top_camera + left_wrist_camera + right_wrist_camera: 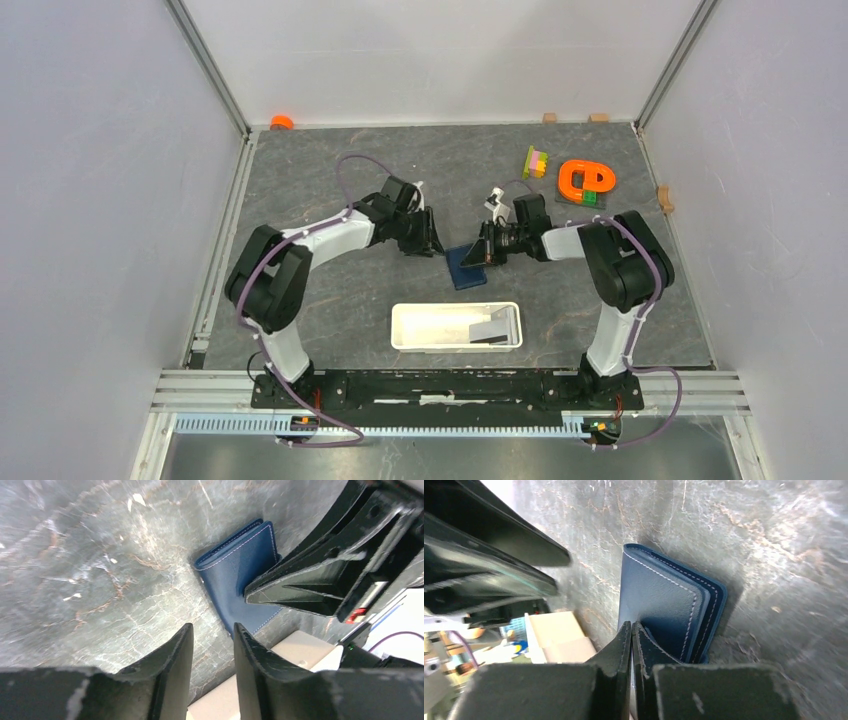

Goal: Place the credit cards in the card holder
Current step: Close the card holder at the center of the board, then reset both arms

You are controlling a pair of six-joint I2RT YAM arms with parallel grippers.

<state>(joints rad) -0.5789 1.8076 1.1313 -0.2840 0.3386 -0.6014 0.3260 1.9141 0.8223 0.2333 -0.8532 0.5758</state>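
The card holder (466, 270) is a navy-blue wallet lying on the dark mat between the two arms. My right gripper (480, 254) is at its right edge. In the right wrist view its fingers (631, 626) are pressed together on the near edge of the wallet's top flap (654, 595). My left gripper (428, 244) sits just left of the wallet, open and empty. Its fingertips (212, 626) stand apart above the mat, short of the wallet (240, 565). A grey credit card (490, 328) leans inside the white tray (405, 343), with a whitish card (440, 322) beside it.
The white tray lies near the front, just below the wallet. Its wall shows in the left wrist view (300, 647) and the right wrist view (556, 630). An orange ring toy (586, 180) and coloured blocks (536, 161) stand at the back right. Enclosure walls stand on both sides.
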